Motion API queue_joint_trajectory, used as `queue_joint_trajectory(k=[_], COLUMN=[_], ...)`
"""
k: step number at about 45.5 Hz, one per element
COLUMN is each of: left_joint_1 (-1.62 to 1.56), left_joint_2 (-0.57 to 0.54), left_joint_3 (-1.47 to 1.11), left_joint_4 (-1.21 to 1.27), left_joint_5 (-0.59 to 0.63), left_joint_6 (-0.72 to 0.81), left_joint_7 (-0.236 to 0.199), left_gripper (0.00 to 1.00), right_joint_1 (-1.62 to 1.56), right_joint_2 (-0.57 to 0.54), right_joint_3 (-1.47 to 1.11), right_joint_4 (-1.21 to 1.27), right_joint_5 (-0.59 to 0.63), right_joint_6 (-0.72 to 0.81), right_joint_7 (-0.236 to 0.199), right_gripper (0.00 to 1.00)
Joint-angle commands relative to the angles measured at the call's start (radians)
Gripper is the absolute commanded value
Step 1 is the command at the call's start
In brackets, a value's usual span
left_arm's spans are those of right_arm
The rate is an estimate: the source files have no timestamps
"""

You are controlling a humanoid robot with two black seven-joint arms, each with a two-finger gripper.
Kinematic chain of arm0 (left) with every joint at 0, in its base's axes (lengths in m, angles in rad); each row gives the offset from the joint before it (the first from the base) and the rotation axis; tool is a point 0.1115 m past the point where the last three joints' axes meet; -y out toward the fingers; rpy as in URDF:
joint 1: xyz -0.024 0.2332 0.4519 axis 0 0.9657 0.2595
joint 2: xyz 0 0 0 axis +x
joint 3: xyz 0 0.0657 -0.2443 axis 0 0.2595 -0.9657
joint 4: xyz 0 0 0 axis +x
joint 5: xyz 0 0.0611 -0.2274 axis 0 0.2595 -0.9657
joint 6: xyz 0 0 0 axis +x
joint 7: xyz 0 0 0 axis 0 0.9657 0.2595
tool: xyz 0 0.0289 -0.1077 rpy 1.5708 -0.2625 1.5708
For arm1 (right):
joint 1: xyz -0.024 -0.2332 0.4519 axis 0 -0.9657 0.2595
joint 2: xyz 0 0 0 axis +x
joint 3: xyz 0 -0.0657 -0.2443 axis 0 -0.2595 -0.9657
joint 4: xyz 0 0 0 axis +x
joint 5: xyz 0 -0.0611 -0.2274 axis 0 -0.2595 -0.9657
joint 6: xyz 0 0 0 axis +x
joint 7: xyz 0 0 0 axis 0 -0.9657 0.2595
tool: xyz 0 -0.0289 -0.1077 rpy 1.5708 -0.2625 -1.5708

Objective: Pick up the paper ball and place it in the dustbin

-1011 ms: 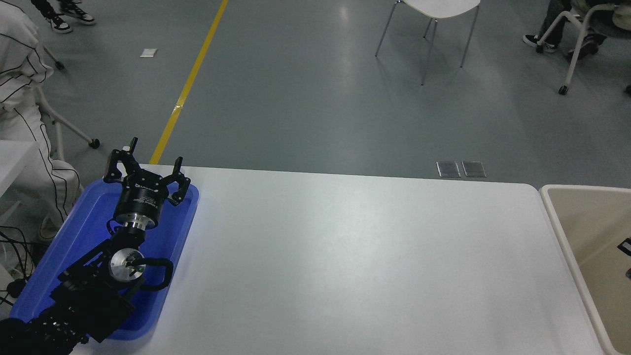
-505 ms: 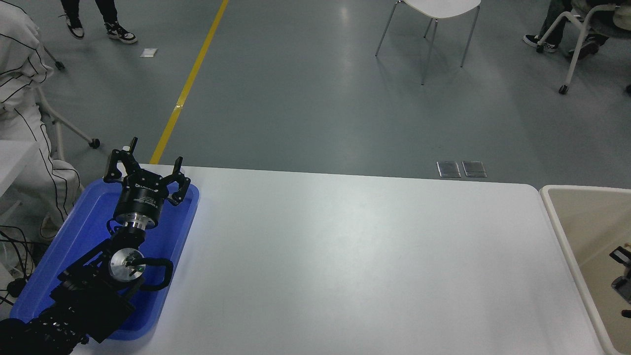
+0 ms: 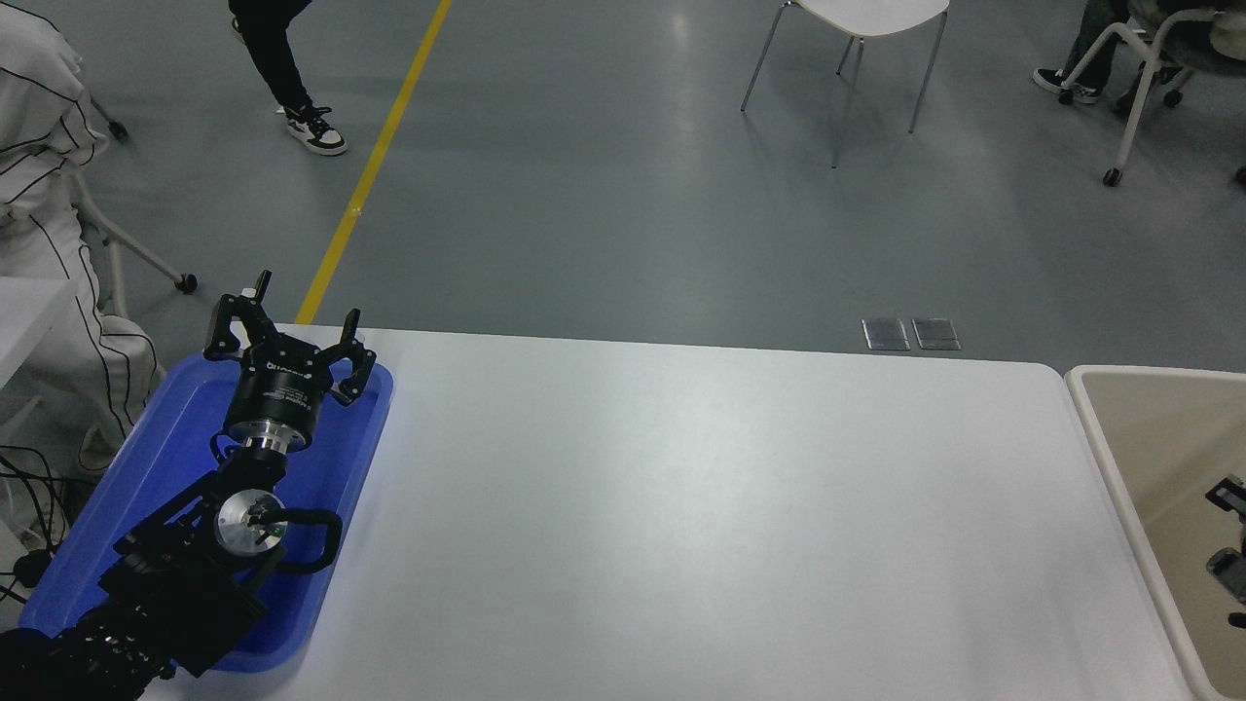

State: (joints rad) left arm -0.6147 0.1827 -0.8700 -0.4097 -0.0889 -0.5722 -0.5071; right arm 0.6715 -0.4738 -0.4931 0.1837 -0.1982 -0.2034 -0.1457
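The dustbin stands at the table's right end: a beige bin with a thick cream rim, cut off by the picture's right edge. Only a small black part of my right gripper shows at the right edge, over the inside of the dustbin. I cannot tell how its jaws stand. The paper ball is not in view anywhere on the table or in the visible part of the bin. My left gripper is parked at the lower left over the blue tray, open and empty.
A shallow blue tray lies at the table's left end under the left arm. The white table spans the middle. Beyond it is grey floor with a chair, a seated person at far left and a walking person's leg.
The visible part of my right gripper has come a little further in from the right edge over the bin. A person at the top left has walked to the right. The left arm has not moved.
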Motion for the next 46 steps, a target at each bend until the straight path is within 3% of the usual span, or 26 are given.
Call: queue_joint_trajectory(k=[1, 32, 46], left_joint_1=[0.0, 0.0, 0.0], left_joint_2=[0.0, 0.0, 0.0], left_joint_3=[-0.001, 0.0, 0.0], left_joint_4=[-0.001, -0.001, 0.0], left_joint_5=[0.0, 0.0, 0.0], left_joint_6=[0.0, 0.0, 0.0], left_joint_7=[0.001, 0.001, -0.001], left_gripper=[1.0, 1.0, 1.0], right_joint_1=[0.036, 0.238, 0.1], right_joint_2=[-0.014, -0.229, -0.276], right_joint_3=[0.004, 0.054, 0.644], right_joint_4=[0.028, 0.378, 0.468], right_joint_5=[0.0, -0.004, -0.009], right_joint_6=[-0.004, -0.004, 0.016], right_joint_7=[-0.002, -0.002, 0.0], right_gripper=[0.9, 0.96, 1.0])
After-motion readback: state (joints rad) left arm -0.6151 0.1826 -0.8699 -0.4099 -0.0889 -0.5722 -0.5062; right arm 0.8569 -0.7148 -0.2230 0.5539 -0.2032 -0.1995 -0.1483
